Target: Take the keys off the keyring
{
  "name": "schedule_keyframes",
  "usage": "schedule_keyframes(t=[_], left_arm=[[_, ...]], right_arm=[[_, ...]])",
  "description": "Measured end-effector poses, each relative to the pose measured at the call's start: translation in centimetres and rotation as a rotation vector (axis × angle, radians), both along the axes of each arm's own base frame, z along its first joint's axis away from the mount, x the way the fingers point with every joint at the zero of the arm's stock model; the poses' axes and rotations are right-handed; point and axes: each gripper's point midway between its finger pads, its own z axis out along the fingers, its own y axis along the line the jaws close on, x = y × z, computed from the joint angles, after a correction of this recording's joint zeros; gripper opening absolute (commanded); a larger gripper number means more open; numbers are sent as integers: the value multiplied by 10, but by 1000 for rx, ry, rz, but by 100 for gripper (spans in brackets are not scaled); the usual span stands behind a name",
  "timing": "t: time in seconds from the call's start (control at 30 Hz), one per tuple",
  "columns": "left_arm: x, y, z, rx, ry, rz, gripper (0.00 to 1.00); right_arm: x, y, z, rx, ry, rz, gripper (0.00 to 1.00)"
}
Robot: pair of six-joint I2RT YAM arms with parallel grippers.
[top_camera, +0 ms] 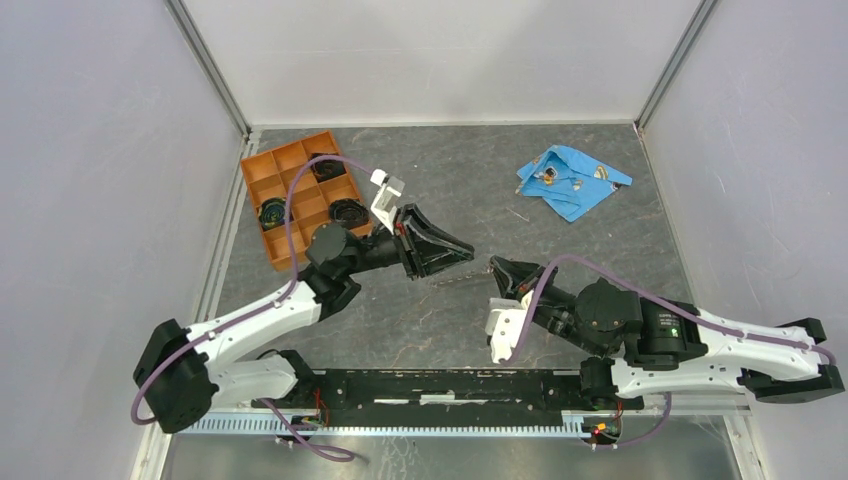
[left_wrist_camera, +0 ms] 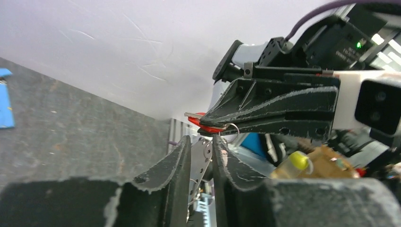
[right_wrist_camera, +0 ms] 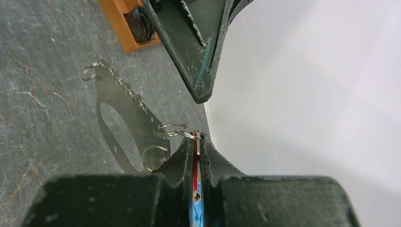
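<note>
1. The right pincer (right_wrist_camera: 195, 144) is clamped on the red key (right_wrist_camera: 194, 158), over the middle of the counter (top_camera: 600, 240).
2. The keyring (right_wrist_camera: 170, 129) sits at that pincer's tip, with a flat metal tag (right_wrist_camera: 118, 127) and a chain (right_wrist_camera: 124, 85) beside it.
3. The left pincer (left_wrist_camera: 202, 142) is narrow, with something silvery in its gap; I cannot tell whether it grips.

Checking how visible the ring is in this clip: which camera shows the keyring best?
The right wrist view: the keyring shows as a full silver loop just ahead of the right pincer. The left wrist view shows only a sliver by the red key. The top view leaves it too small to tell.
</note>
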Motion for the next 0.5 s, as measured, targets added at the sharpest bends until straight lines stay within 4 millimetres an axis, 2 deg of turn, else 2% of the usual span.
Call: schedule_keyframes(t=[0.1, 0.23, 0.5], left_arm=[[-2, 5, 0, 24, -142, 35, 37], [-7, 9, 2, 38, -312, 40, 37], [-11, 5, 3, 58, -391, 9, 38]], right_arm=[[-5, 3, 1, 10, 6, 36, 1], [-11, 7, 6, 24, 13, 78, 1], [-9, 11, 18, 46, 24, 59, 1]])
